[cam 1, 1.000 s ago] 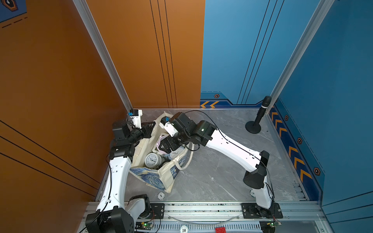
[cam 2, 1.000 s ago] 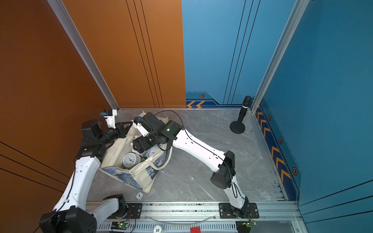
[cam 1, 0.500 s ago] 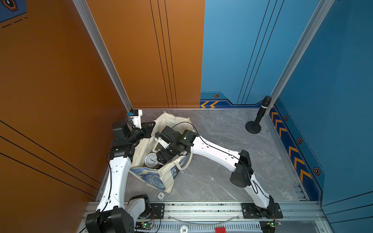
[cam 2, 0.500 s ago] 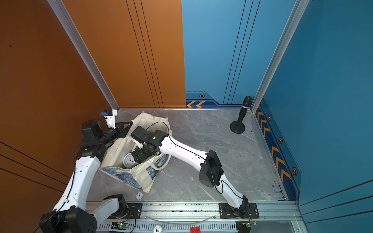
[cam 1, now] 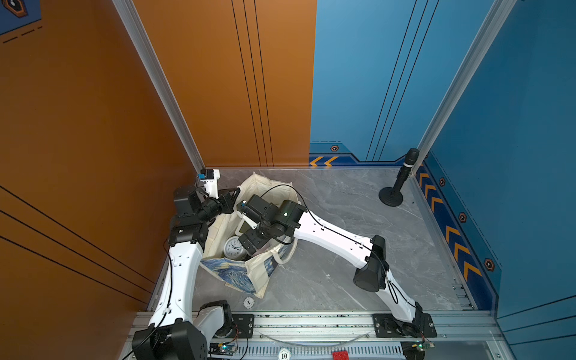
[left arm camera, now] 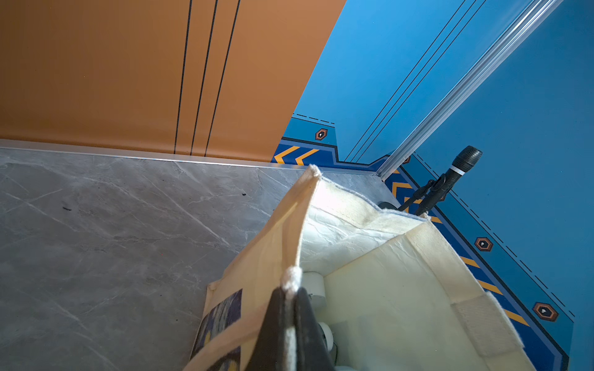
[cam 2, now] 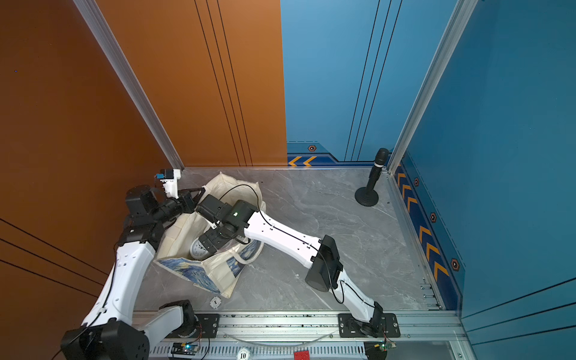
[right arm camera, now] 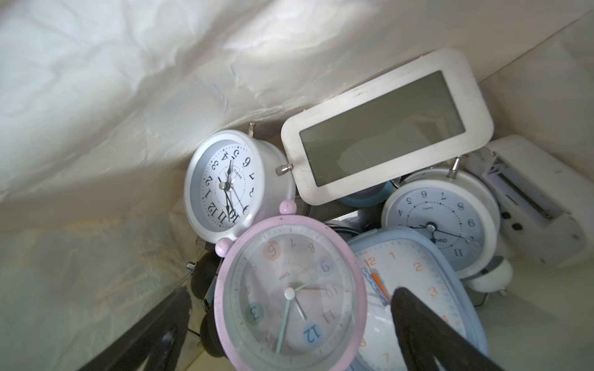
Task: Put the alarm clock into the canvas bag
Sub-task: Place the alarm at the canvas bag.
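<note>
The cream canvas bag [cam 1: 237,274] [cam 2: 190,271] with its blue swirl print stands open at the table's left. My left gripper [cam 1: 233,194] [cam 2: 199,191] [left arm camera: 291,289] is shut on the bag's rim [left arm camera: 291,276] and holds the mouth open. My right gripper [cam 1: 249,246] [cam 2: 207,246] [right arm camera: 291,294] is down inside the bag and open. A pink round alarm clock [right arm camera: 291,295] lies between its fingers [right arm camera: 418,321], with a gap on each side. It rests on other clocks, and the right wrist hides it in both top views.
Inside the bag lie several other clocks: a white round one [right arm camera: 225,183] [cam 1: 233,247], a white rectangular digital one [right arm camera: 382,128] and a blue square one [right arm camera: 418,273]. A black microphone on a stand [cam 1: 397,184] [cam 2: 371,184] is at the back right. A small white disc [cam 1: 248,302] lies near the front rail.
My right arm has lowered its gripper from the bag's mouth deeper into the bag. The left gripper has kept its hold on the rim.
</note>
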`<control>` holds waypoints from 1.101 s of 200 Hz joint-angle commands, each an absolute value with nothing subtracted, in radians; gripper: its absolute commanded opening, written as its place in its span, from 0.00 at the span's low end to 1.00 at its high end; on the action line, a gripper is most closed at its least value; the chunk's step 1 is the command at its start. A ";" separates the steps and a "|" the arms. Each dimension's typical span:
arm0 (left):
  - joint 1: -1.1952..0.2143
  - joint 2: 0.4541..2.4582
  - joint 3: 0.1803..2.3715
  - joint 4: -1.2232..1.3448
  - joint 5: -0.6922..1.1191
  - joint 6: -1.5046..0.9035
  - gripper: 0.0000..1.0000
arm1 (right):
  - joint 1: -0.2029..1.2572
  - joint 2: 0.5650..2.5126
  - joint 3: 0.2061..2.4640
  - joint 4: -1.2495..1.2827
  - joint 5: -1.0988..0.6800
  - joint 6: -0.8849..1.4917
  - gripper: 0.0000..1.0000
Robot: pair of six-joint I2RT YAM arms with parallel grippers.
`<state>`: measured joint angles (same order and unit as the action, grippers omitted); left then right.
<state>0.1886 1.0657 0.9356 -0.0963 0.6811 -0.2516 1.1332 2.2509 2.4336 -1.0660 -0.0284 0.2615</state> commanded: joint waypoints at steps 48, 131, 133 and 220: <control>0.178 1.039 0.933 -0.061 0.683 -0.242 0.00 | 1.116 2.020 2.395 -1.093 0.147 0.361 0.95; 0.177 1.035 0.934 -0.062 0.683 -0.242 0.00 | 1.081 1.797 2.015 -0.974 0.372 0.794 0.90; 0.177 1.036 0.933 -0.062 0.684 -0.242 0.00 | 1.079 1.795 2.005 -0.966 0.362 0.801 0.90; 0.129 1.035 0.940 -0.078 0.646 -0.222 0.00 | 1.001 1.761 1.816 -0.785 0.103 0.844 0.05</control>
<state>0.1619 1.0630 0.9360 -0.0978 0.6643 -0.2508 1.0302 1.7950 1.8324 -0.8345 0.1364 0.8574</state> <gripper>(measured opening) 0.076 0.133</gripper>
